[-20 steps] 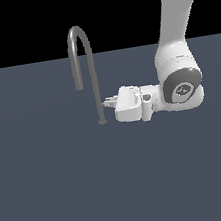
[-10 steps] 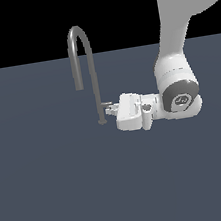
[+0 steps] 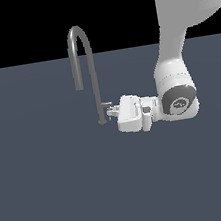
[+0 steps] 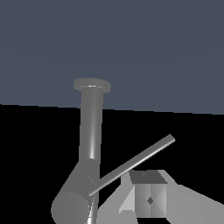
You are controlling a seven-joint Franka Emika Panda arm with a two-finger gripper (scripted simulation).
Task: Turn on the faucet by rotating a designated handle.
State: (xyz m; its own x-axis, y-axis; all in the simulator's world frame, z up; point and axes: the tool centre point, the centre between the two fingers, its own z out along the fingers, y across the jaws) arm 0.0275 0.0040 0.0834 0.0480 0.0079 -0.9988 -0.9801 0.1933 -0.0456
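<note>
Gripper (image 3: 112,112) reaches sideways to the handle (image 3: 106,104) beside the faucet (image 3: 92,75) stem

A flat, slate-blue tabletop (image 3: 54,192) is shown in the exterior view, spread from about nine o'clock to three o'clock and down through six o'clock. It is plain and matte, without pattern or seams. Above its straight far edge, toward twelve o'clock, only a black void (image 3: 18,26) is seen; no walls, windows or furniture can be made out. The surface is evenly and softly lit. In the wrist view the same blue surface (image 4: 166,52) is met by black along a straight line.
</note>
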